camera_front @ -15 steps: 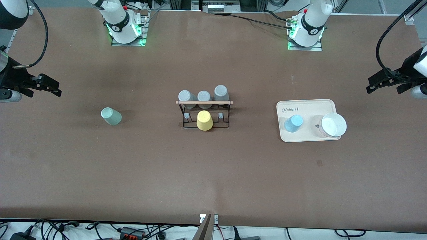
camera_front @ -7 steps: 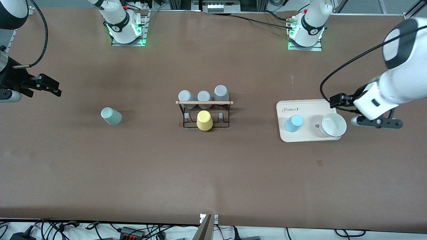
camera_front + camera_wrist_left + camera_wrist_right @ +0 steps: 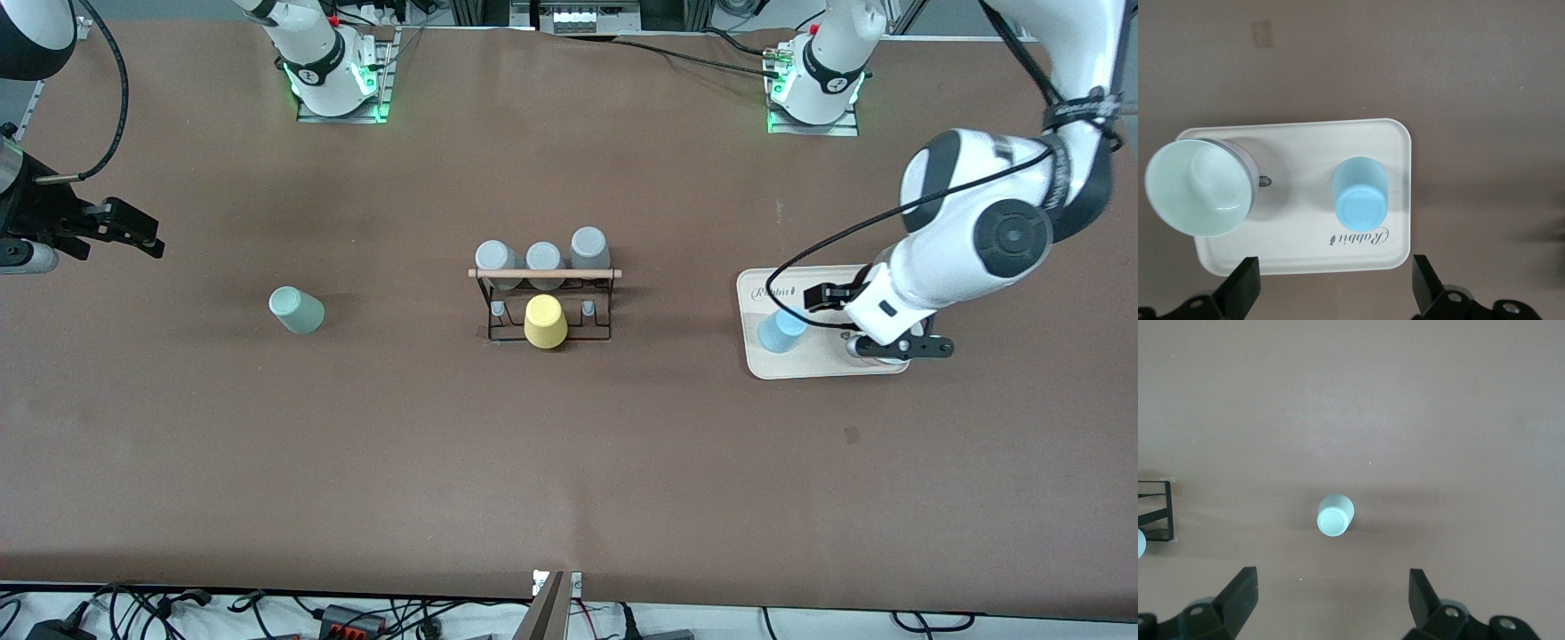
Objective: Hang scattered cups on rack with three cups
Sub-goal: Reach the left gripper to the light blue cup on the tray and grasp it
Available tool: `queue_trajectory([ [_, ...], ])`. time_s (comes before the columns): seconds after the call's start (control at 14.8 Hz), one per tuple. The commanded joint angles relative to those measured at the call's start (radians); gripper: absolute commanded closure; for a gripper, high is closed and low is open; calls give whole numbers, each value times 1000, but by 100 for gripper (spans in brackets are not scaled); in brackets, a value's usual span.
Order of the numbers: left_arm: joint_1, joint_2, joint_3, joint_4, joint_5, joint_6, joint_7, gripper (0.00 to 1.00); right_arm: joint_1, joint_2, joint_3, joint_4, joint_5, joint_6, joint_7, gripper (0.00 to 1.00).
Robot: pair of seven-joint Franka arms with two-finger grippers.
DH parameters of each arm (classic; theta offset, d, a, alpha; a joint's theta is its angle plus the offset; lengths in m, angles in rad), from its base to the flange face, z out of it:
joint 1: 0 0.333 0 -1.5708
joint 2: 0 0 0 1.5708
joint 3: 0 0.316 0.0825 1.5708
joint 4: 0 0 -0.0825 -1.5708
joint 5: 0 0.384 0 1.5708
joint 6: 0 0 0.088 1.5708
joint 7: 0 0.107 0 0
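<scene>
Left gripper [image 3: 1331, 293] newly over "Rabbit" tray [image 3: 766, 360], jaws spread, empty; right gripper [image 3: 1331, 607] likewise, waiting.

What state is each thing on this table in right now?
light blue cup: upside down on tray
sage green cup: upside down on table
grey cups: hung on rack
yellow cup: hung on rack
white bowl: upright on tray
left gripper: open above tray
right gripper: open, waiting

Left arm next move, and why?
Probably lower the left gripper onto the light blue cup. The gripper hangs open over the tray, the cup stands upside down between its fingers in the left wrist view, and nothing is gripped yet. The right gripper waits.
</scene>
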Motion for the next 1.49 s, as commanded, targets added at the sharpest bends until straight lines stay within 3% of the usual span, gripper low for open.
queue_trajectory([
  [0.0, -8, -7, -2, -135, -14, 140, -37, 0, -18, 4, 17, 15, -8, -11, -18, 0],
  [0.2, -8, 27, -2, -228, -14, 296, -63, 0, -18, 6, 17, 13, -8, -11, -18, 0],
  [0.61, -20, 126, -5, -226, -14, 418, -141, 0, -20, 14, 17, 15, -10, -5, -18, 0],
  [0.95, -25, 145, -6, -223, -14, 433, -149, 0, -21, 15, 17, 15, -8, 6, -18, 0],
  [1.42, -22, 140, -5, -188, -3, 418, -135, 48, -23, 18, 17, 16, -8, 9, -18, 0],
])
